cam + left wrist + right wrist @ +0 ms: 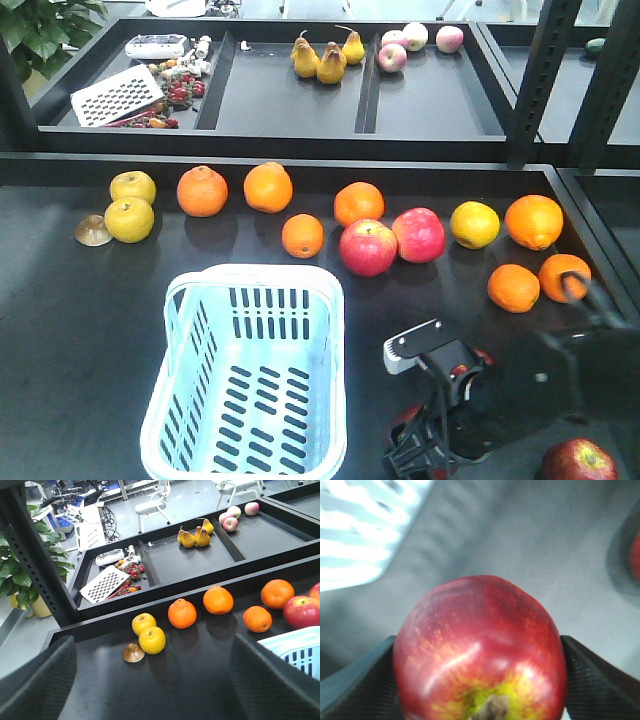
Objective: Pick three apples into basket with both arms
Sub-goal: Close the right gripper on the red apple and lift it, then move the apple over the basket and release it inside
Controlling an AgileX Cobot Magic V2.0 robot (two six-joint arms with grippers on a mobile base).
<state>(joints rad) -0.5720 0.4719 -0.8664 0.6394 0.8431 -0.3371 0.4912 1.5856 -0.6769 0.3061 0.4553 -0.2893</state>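
Note:
A dark red apple (480,635) with a yellow-green patch round its stem fills the right wrist view, and my right gripper (479,680) is shut on it, one black finger on each side. In the front view this gripper (425,448) sits low at the bottom right, just right of the light blue basket (245,375), with red of the held apple (407,420) showing between its parts. Another dark apple (578,462) lies at the bottom right corner. A third red patch (470,364) peeks from behind the arm. My left gripper (150,680) stands open over bare table.
Two lighter red apples (392,242) and several oranges (268,187) lie in a row behind the basket. Two yellow fruits (130,205) and a brown half-shell (93,231) sit far left. A raised black tray (290,110) with pears and a grater stands behind.

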